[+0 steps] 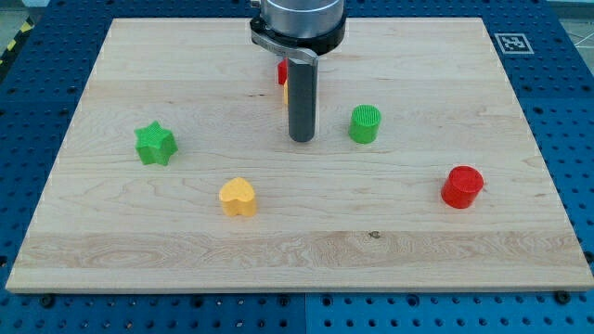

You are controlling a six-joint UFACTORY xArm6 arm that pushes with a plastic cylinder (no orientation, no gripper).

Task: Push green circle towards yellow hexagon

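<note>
The green circle (365, 123) stands on the wooden board (139, 241), right of centre. My tip (301, 139) rests on the board a short way to the view's left of the green circle, apart from it. A sliver of a yellow block (285, 91) shows behind the rod, above the tip; its shape is mostly hidden, so I cannot tell if it is the hexagon. A red block (281, 71) peeks out just above it, also largely hidden by the rod.
A green star (155, 144) sits at the view's left. A yellow heart (238, 197) lies below and left of the tip. A red circle (462, 186) stands at the lower right. The arm's body (299, 23) hangs over the board's top middle.
</note>
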